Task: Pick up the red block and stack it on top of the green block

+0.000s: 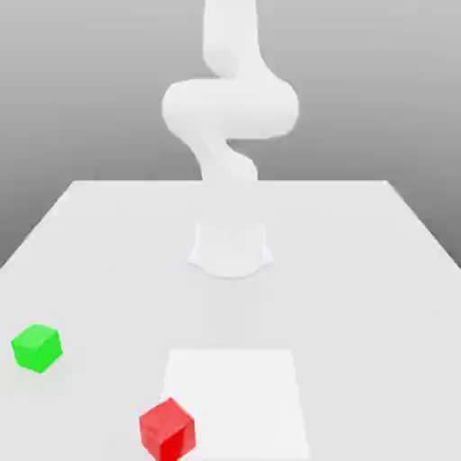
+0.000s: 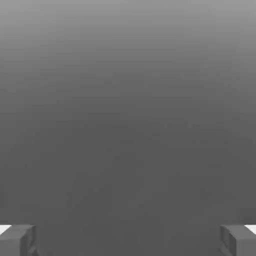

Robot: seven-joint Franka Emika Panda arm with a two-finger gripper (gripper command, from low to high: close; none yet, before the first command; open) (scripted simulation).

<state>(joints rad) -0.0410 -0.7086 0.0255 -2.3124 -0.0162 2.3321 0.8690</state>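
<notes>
Item: red block (image 1: 167, 429). Lying flat on the white table (image 1: 360, 270), at the near edge, just left of centre in the exterior view, overlapping the near left corner of a paler square patch (image 1: 239, 396). One corner turned toward the camera, so faces set at an angle to the table's edges.

Item: green block (image 1: 37, 348). Resting on the table farther back and well to the exterior view's left of the red block, well apart from it. Nothing on top.

Item: arm (image 1: 230, 117). Rising from its base (image 1: 230, 250) at mid-table, upper links curling up and out of the exterior view.

Item: gripper (image 2: 128, 240). Fingertips (image 2: 17, 240) spread to opposite edges of the hand view, wide apart, nothing between them; released. Plain grey ahead, probably background rather than table, though hard to say.

Step in hand: reaching for the red block; no part of the task done yet.

Advice for the approach: bring the hand over the near edge, centre directly above the red block, rotate the wrist to match the block's turned faces, descend straight, close only once both fingers flank opposite flat sides. Avoid pinching across corners. Lift well clear before travelling left and farther back toward the green block.
</notes>
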